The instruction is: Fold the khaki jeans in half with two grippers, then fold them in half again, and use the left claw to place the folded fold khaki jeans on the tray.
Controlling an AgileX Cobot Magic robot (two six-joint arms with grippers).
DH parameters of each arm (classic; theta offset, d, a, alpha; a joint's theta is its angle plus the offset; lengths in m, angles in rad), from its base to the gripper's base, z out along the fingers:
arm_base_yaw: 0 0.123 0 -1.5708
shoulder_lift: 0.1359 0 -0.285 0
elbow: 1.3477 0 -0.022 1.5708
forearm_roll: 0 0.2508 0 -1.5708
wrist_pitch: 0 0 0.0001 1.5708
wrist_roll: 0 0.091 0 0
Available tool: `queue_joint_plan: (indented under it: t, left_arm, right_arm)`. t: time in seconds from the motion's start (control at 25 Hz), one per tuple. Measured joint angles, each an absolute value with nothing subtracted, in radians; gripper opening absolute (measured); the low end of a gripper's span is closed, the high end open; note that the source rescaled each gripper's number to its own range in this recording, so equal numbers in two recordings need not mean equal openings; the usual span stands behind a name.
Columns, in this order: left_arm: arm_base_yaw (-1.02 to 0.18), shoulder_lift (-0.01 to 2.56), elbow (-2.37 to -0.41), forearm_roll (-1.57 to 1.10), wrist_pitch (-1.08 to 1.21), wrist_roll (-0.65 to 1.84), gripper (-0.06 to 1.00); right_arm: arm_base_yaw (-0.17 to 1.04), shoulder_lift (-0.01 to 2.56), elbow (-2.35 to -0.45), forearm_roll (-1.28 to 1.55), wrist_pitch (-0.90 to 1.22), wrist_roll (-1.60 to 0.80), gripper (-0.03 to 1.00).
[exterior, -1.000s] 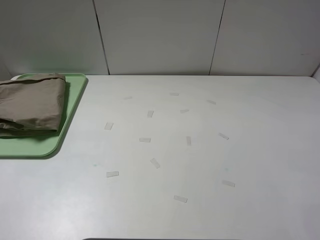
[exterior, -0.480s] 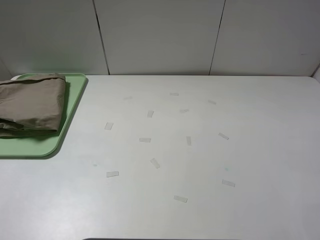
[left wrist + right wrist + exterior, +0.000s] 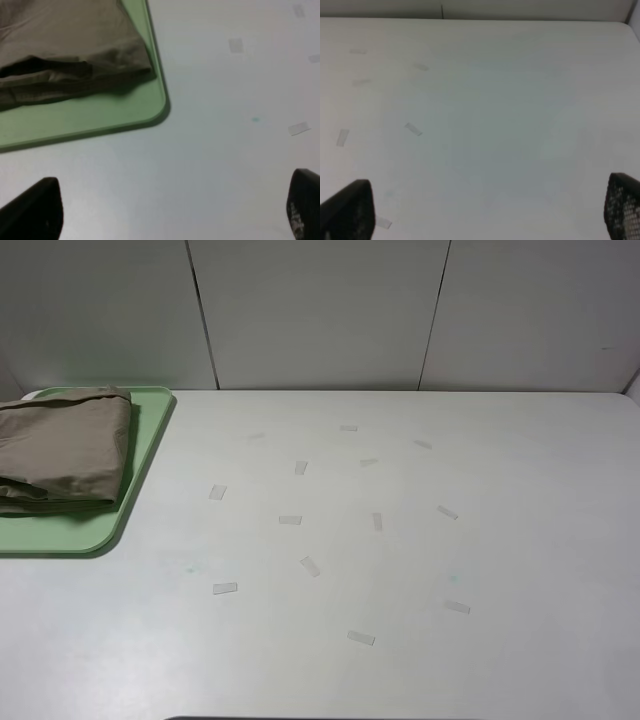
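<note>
Folded jeans [image 3: 62, 448] lying on tray [image 3: 145, 440] at far left of white worktop [image 3: 400, 570], hanging slightly over tray's far edge. Small tape strips [image 3: 290, 520] lying scattered across worktop middle. Left end effector [image 3: 170, 215] hovering over bare worktop just beside tray's rounded corner, fingers [image 3: 35, 210] spread wide, gripping nothing. Right end effector [image 3: 485, 212] hovering over worktop's right side, fingers [image 3: 622, 207] likewise wide apart, holding nothing. Neither arm showing in high view.
</note>
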State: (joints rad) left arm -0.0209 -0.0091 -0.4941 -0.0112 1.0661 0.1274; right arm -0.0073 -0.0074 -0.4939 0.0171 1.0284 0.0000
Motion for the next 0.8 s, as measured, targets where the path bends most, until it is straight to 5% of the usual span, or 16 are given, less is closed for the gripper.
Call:
queue_joint_plan:
  t: [0.8]
  left_arm:
    - [-0.021, -0.009, -0.494, -0.011, 1.066, 0.127, 0.88]
  right_arm:
    - [-0.007, -0.007, -0.494, 0.017, 1.028, 0.0, 1.0]
